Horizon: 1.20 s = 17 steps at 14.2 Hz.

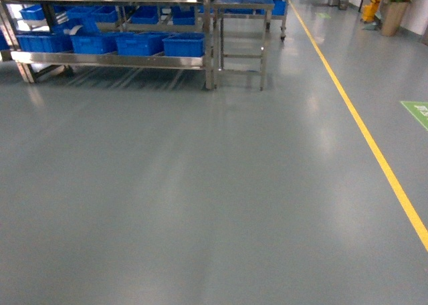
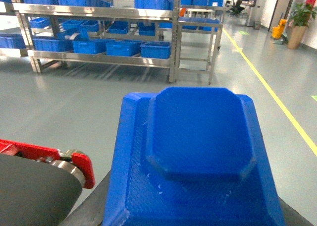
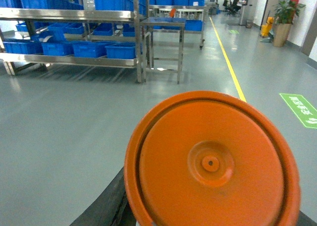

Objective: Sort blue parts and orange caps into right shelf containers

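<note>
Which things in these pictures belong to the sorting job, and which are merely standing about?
Belonging to the job:
- blue part, close before the left wrist camera
- orange cap, close before the right wrist camera
- blue crates on the steel shelf

Merely standing about:
- yellow floor line
- potted plant
- green floor sign
- small steel table

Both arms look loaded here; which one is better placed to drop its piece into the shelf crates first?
Neither clearly, perhaps the left. The blue part fills the left wrist view and the orange cap the right, apparently carried. The crates sit far off, left of centre in the head view. Fingers partly visible.
</note>
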Motion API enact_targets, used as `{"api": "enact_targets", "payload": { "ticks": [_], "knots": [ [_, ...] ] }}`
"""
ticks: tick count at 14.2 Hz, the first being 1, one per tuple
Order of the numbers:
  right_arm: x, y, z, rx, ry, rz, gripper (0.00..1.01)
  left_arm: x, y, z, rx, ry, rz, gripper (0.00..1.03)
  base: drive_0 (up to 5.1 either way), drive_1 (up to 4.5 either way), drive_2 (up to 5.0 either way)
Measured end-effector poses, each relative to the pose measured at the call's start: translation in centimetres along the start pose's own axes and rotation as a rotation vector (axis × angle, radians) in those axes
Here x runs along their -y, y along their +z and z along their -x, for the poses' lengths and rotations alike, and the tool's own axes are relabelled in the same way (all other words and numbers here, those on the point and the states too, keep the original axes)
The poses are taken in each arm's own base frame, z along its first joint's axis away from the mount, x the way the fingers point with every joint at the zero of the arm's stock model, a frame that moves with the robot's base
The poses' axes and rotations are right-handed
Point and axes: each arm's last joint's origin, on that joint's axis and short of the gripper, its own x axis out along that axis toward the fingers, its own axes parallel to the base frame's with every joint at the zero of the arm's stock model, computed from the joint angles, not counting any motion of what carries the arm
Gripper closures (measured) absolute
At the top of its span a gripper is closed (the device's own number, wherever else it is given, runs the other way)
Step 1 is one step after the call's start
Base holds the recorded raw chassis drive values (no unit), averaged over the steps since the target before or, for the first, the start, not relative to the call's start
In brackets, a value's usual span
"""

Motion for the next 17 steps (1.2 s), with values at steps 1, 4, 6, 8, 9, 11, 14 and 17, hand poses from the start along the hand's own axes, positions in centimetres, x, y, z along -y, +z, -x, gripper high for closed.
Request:
{"api": "enact_targets", "payload": {
  "ticks": [1,4,6,8,9,11,14,17],
  "knots": [
    [0.00,0.00,0.00,0.000,0.000,0.000,0.58,0.00,0.00,0.00,0.000,0.000,0.000,0.61,-1.6,-1.64,-1.6],
    [0.00,0.00,0.00,0.000,0.000,0.000,0.58,0.00,0.00,0.00,0.000,0.000,0.000,0.61,-1.6,-1.64,-1.6],
    [0.00,0.00,0.00,0.000,0.000,0.000,0.58,0.00,0.00,0.00,0.000,0.000,0.000,0.61,-1.6,-1.64,-1.6],
    [0.00,0.00,0.00,0.000,0.000,0.000,0.58,0.00,0.00,0.00,0.000,0.000,0.000,0.61,-1.7,-1.65,-1.7],
    [0.00,0.00,0.00,0.000,0.000,0.000,0.58,0.00,0.00,0.00,0.000,0.000,0.000,0.61,-1.7,-1.65,-1.7],
    [0.00,0.01,0.00,0.001,-0.001,0.000,0.58,0.01,0.02,0.00,0.002,-0.002,0.000,0.61,-1.7,-1.65,-1.7],
    [0.00,0.00,0.00,0.000,-0.001,0.000,0.58,0.01,0.00,0.00,0.000,-0.002,0.000,0.61,-1.7,-1.65,-1.7],
    [0.00,-0.01,0.00,-0.001,0.000,0.000,0.58,0.01,0.00,0.00,0.000,-0.001,0.000,0.61,-1.7,-1.65,-1.7]
  ]
}}
